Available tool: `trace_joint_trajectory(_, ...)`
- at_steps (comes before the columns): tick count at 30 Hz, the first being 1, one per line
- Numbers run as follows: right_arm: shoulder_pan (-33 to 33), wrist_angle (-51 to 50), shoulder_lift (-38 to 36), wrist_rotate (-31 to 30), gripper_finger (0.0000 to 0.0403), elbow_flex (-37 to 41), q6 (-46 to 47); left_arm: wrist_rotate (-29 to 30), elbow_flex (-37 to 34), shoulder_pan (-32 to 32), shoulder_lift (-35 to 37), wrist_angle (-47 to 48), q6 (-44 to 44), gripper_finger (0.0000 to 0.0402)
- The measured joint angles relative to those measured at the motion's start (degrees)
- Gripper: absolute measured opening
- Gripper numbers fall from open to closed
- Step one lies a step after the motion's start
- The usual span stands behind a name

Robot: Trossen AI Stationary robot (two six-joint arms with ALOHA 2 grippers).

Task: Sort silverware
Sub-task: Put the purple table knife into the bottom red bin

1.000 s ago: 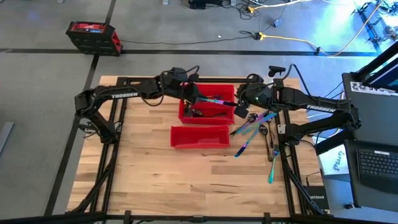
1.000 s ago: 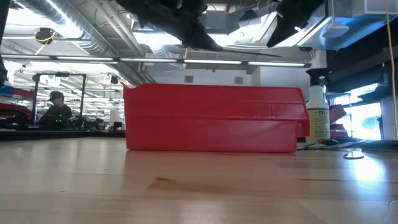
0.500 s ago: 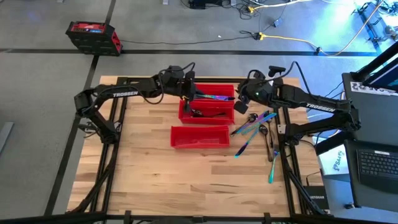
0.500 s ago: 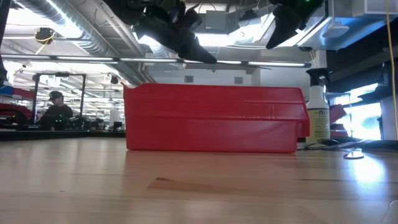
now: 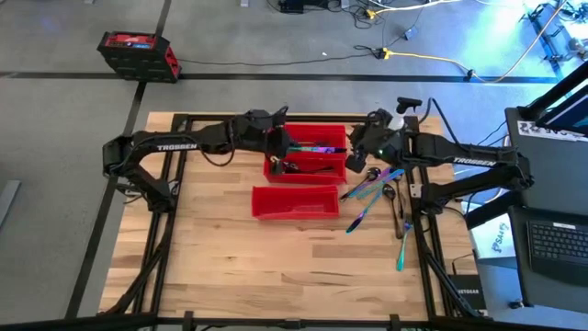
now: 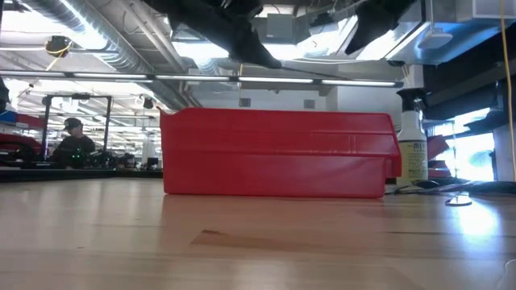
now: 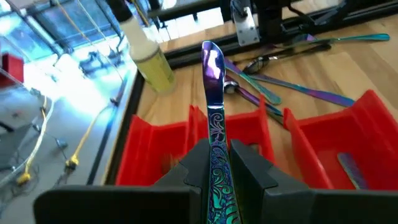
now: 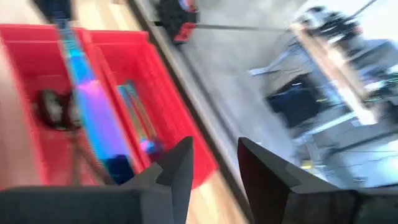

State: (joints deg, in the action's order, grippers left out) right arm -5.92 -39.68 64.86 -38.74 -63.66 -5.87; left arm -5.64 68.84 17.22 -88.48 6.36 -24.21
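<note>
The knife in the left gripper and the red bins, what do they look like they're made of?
The knife clamped in the left gripper looks like metal with an iridescent blue-purple-teal coating: it shines and has a scrolled pattern embossed on its handle. The red bins look like moulded plastic, going by their uniform opaque colour, dull sheen and thin walls.

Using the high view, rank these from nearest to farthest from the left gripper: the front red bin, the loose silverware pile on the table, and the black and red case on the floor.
Measured from the left gripper, which holds a knife over the back bins:
1. Front red bin, just toward the table's front.
2. Loose silverware pile, on the table's right side.
3. Black and red case, off the table on the floor, far left.
</note>
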Motion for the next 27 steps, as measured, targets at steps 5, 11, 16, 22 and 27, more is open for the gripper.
trace_joint_trajectory(5,6.4,-0.2,-0.6,-4.2,0.0076,0.0,0.6,3.6,0.0,-4.4,0.3,1.4,4.6,0.0028)
trace_joint_trajectory(11,11.6,-7.7,-0.7,-4.4,0.0053,0.0,13.0,8.8,0.0,-10.8,0.3,2.3,9.9,0.0028)
trace_joint_trajectory(16,18.1,-18.7,-1.3,-5.4,0.0063,0.0,25.3,15.8,0.0,-17.2,0.3,2.6,11.8,0.0028)
trace_joint_trajectory(22,26.7,-29.8,-3.1,-5.7,0.0073,0.0,40.7,21.3,0.0,-21.4,0.0,3.8,18.8,0.0028)
trace_joint_trajectory(27,32.1,-36.2,-3.2,-4.7,0.0085,0.0,47.9,22.5,-0.3,-22.7,-1.5,8.0,24.0,0.0028)
